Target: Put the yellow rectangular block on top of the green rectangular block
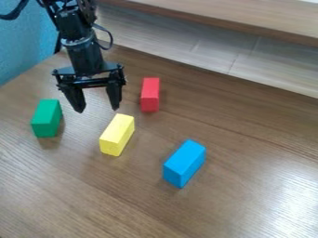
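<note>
The yellow block (pixel 116 135) lies on the table, long side down, its far end turned toward the right of the view. The green block (pixel 46 118) lies well apart from it to the left, also flat on the wood, with nothing stacked on it. The red block (pixel 149 95) sits behind the yellow one and a little right, the two not touching. The blue block (pixel 184 163) is nearer the camera on the right, set at a slant much like the yellow.

The gripper (pixel 97 110) hangs fingers down just behind the yellow block, toward the green one's side. Its jaws are spread wide, with no block between them. The black arm (pixel 81 39) comes in from the top edge at the upper left.

The table (pixel 81 195) is brown wood with a visible grain and a bright glare at lower right. Behind it run a pale panel (pixel 180 39) with seams and a wooden ledge (pixel 217 16) above; a blue wall (pixel 22 44) fills the upper left corner.
</note>
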Motion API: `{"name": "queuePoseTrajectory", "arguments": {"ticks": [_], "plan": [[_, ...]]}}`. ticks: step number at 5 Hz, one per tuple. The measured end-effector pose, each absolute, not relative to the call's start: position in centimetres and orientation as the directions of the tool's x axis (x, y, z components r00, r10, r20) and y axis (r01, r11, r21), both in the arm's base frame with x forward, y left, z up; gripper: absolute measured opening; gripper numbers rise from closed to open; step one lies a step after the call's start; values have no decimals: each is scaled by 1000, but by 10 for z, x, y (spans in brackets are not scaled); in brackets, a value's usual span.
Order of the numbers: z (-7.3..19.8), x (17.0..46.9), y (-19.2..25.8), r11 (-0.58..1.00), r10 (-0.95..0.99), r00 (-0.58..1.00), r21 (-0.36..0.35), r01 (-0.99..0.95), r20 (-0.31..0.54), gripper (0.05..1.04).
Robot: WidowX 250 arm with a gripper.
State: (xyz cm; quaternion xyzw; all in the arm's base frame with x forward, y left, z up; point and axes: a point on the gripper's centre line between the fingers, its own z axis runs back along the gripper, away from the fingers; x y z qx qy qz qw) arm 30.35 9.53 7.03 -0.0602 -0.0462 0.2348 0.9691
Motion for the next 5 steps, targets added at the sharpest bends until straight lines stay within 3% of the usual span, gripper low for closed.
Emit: {"name": "queuePoseTrajectory", "arguments": {"ticks": [2, 4, 5], "plan": [[58, 301, 82, 880, 463, 886, -134, -456, 21, 1001], [77, 296, 53, 908, 403, 912, -160, -388, 76, 1001], [70, 290, 53, 921, 379, 922, -128, -368, 80, 1001]]}}
